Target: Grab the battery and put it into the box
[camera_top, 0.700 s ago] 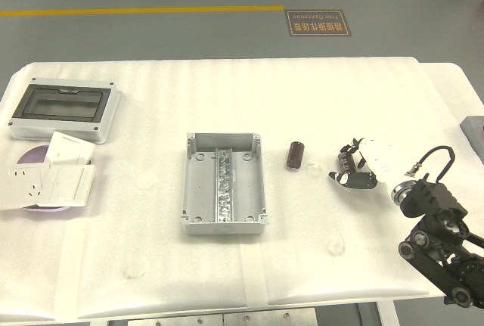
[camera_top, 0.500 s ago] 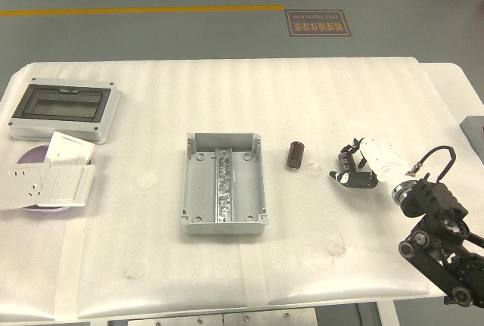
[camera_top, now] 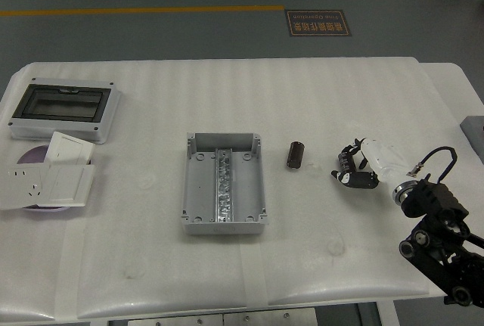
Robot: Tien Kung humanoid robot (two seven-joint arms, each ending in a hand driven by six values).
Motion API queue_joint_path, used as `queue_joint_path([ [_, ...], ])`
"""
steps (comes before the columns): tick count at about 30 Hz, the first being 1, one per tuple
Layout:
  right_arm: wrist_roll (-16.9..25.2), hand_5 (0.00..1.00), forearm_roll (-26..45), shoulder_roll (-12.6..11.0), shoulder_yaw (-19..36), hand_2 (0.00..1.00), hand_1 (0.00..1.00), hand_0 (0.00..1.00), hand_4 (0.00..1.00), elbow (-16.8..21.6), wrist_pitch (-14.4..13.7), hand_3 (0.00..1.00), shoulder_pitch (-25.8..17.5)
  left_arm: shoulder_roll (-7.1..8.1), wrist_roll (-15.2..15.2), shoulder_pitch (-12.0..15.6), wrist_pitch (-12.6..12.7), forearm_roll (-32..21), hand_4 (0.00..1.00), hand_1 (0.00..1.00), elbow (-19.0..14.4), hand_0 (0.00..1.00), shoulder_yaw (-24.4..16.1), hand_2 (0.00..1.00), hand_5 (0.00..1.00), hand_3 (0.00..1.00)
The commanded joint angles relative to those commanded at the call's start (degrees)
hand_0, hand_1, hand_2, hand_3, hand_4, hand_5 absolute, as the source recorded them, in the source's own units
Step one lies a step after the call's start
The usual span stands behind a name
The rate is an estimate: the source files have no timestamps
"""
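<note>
The battery [camera_top: 295,155], a small dark cylinder, lies on the white table just right of the box. The box [camera_top: 224,184] is an open grey tray with a metal rail down its middle, at the table's centre. My right hand [camera_top: 353,169] hovers low over the table a short way right of the battery, not touching it, its fingers loosely curled around another small dark cylinder. The black right arm [camera_top: 439,235] comes in from the lower right corner. My left arm is out of view.
A grey enclosure with a dark window lid [camera_top: 63,110] sits at the far left. In front of it, white socket and switch plates [camera_top: 47,181] lie on a purple dish. A grey object [camera_top: 475,125] shows at the right edge.
My right hand has drifted slightly to the right and a little down. The battery and box have not moved.
</note>
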Motion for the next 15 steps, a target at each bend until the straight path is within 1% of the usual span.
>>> queue_joint_path([
  [3,0.04,0.339,0.13,0.04,-0.01,0.64,0.442,0.256,0.775,-0.02,-0.06,0.661,-0.01,0.01,0.01,0.01,-0.01,0.1,0.714,0.651,0.0,0.63,-0.06,0.61,0.106,0.643],
  [4,0.06,0.261,0.17,0.05,-0.03,0.639,0.436,0.255,0.676,-0.01,-0.08,0.669,-0.01,0.01,0.02,0.02,-0.01,0.15,0.713,0.65,0.0,0.63,-0.11,0.609,0.105,0.644],
  [10,0.09,0.261,0.38,0.11,-0.12,0.639,0.436,0.255,0.676,-0.01,-0.14,0.669,-0.07,0.07,0.02,0.06,-0.02,0.33,0.713,0.65,0.0,0.63,-0.27,0.609,0.105,0.644],
  [11,0.1,0.205,0.4,0.13,-0.14,0.629,0.432,0.25,0.595,-0.01,-0.14,0.67,-0.07,0.07,0.01,0.06,-0.01,0.34,0.709,0.651,0.0,0.63,-0.28,0.609,0.105,0.642],
  [15,0.13,0.205,0.34,0.16,-0.21,0.629,0.432,0.25,0.595,0.03,-0.21,0.67,-0.08,0.09,-0.03,0.06,0.01,0.26,0.709,0.651,0.0,0.63,-0.17,0.609,0.105,0.642],
])
